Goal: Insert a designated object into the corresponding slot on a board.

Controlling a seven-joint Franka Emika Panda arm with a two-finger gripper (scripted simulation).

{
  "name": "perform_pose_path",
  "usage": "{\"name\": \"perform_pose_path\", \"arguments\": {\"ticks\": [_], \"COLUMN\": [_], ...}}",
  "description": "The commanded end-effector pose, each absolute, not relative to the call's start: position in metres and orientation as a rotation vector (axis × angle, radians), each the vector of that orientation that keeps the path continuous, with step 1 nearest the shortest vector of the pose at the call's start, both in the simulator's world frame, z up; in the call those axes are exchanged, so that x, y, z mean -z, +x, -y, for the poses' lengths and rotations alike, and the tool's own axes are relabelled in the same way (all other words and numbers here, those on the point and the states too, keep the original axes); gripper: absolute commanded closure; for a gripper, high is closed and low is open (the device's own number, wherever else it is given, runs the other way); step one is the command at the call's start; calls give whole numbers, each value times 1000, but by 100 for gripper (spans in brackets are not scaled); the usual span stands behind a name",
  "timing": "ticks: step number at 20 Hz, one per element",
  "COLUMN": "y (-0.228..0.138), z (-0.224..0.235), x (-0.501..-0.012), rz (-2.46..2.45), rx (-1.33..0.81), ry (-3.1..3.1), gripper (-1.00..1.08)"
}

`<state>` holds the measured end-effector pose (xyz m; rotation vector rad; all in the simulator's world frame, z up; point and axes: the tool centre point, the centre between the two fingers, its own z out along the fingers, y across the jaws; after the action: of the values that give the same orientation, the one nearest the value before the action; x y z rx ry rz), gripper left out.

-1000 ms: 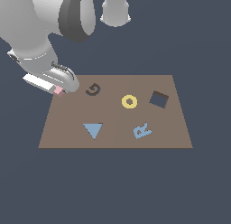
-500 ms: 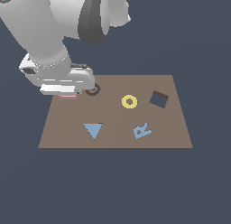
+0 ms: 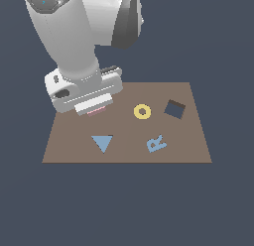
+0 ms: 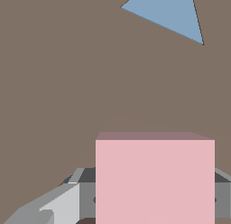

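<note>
My gripper (image 3: 95, 110) hangs over the brown board (image 3: 64, 141) toward the exterior view's left and is shut on the pink square block (image 4: 154, 180). Only a thin pink edge of the block (image 3: 96, 111) shows under the hand in the exterior view. In the wrist view grey fingers (image 4: 85, 196) flank the block on both sides, with bare board beneath. The dark navy square slot (image 3: 174, 109) lies on the board toward the exterior view's right, well apart from the gripper. The blue triangle (image 3: 102, 143) lies just in front of the gripper and also shows in the wrist view (image 4: 169, 13).
A yellow ring (image 3: 142, 111) lies between the gripper and the slot. A blue R (image 3: 156, 143) lies near the board's front edge. The dark spiral is hidden behind the arm. The large white arm (image 3: 74, 36) towers over the board's left part.
The arm has carried the pink block from the board's left edge toward the exterior view's right, over the spiral, which is now hidden. The gripper stays shut on the block.
</note>
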<state>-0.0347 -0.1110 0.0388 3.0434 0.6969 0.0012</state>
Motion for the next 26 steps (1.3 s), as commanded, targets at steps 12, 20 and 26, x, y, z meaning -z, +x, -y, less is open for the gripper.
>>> {"name": "perform_pose_path", "arguments": {"ticks": [12,20,26], "y": [-20,-17,-17], "z": [27,-23,-61], "x": [-37,-37,-37], "rz": [-1674,-2169,-2484], "rx": [12,13,12], "ry": [2648,2268,1922], "gripper": [108,108,108]}}
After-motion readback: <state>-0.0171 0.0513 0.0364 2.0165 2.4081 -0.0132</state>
